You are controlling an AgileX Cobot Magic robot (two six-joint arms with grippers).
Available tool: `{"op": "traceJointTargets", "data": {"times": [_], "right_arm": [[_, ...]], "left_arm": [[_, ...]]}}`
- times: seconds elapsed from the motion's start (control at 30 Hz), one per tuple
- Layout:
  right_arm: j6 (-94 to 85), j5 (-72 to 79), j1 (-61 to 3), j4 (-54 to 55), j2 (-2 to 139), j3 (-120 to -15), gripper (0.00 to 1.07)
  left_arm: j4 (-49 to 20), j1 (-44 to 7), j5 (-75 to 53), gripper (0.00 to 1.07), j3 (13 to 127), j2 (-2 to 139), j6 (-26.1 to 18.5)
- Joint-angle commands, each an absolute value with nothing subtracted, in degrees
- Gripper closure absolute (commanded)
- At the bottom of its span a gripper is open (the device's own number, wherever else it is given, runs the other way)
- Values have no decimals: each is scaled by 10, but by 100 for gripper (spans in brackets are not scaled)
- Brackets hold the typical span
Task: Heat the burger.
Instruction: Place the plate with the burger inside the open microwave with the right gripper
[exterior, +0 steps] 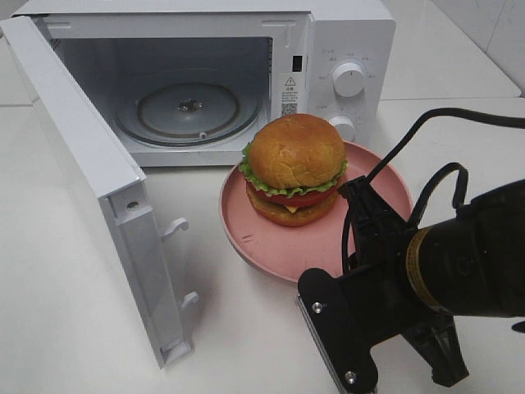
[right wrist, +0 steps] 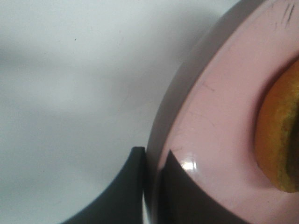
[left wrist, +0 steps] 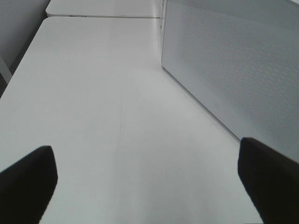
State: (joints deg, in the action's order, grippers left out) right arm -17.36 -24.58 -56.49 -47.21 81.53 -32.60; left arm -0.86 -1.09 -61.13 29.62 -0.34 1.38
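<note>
Burger (exterior: 295, 168) sits on the pink plate (exterior: 271, 246), toward the plate's far side, just in front of the open microwave (exterior: 344, 33). Bun dome up, green frill and red layer showing below it. It is outside the oven cavity.

Right arm: comes in from the lower right of the high view, black wrist body low and close to the camera, cables looping over it. Forearm angles up and left toward the plate. Right gripper (exterior: 355, 190) reaches the plate's near right rim. In the wrist view the two dark fingertips (right wrist: 135, 177) are pressed close together with the plate's rim (right wrist: 219, 116) between them, one finger outside the edge and one inside on the pink surface. Pinching the rim, not the burger; the bun edge (right wrist: 280, 140) lies apart from the fingers. The plate is raised off the white table, at least on the gripped side.

Left arm: out of the high view. Left gripper (left wrist: 147, 179) is spread wide, its dark fingers (left wrist: 25, 182) at the two sides of the wrist view, nothing between them but bare tabletop. A white panel with fine dotted mesh (left wrist: 233, 70) stands just beside it.

Microwave door (exterior: 82, 164) is swung fully open to the left; glass turntable (exterior: 189, 111) is visible inside.
</note>
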Motion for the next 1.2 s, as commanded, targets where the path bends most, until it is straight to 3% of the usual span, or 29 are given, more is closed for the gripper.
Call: {"op": "traceJointTargets", "data": {"times": [0.03,0.43,1.2], "right_arm": [[-201,-205,-548,-483,808,-329,107],[-421,-112,-444,-371,807,-329,107],[-1003,-173,-329,65,807,-406,107]], "left_arm": [[-7,-9,-612,9,296,-14,14],[-7,-9,-612,9,296,-14,14],[-7,-9,-612,9,296,-14,14]]}}
